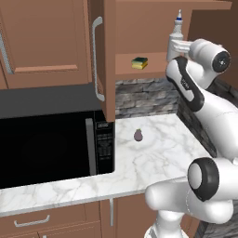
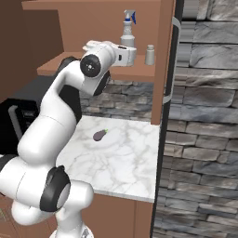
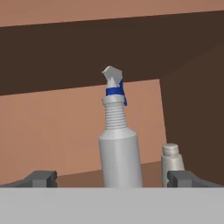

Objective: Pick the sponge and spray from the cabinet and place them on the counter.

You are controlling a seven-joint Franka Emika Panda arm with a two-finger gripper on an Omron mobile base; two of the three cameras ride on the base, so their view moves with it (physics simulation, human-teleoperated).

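You see the spray (image 3: pixel 118 148) standing up straight on the wooden shelf (image 1: pixel 139 70) inside the cabinet (image 1: pixel 109 56). The cabinet door is swung open, with its long silver handle (image 1: pixel 96 58) facing you in the left base view. In the hand view the spray sits right in the middle, between the two dark fingers (image 3: pixel 41 178). The fingers are spread wide, one on each side of the bottle, and they are not touching it. The gripper (image 2: pixel 130 53) is up at the shelf, just in front of the spray's lower part.

A small white shaker bottle (image 2: pixel 149 55) stands on the same shelf, just beside the spray. It is much shorter than the spray.

The sponge (image 1: pixel 139 62) lies flat on the shelf too, with its green side up and its yellow side down. It is off to the side, well apart from the spray, closer to the open door.

Down below, the white marble tabletop (image 1: pixel 153 153) has a little dark purple egg-shaped thing (image 1: pixel 138 135) resting on it. A black microwave (image 1: pixel 51 148) sits on the tabletop under the cabinet. Behind the tabletop you can see a grey stone wall (image 2: pixel 204 116).
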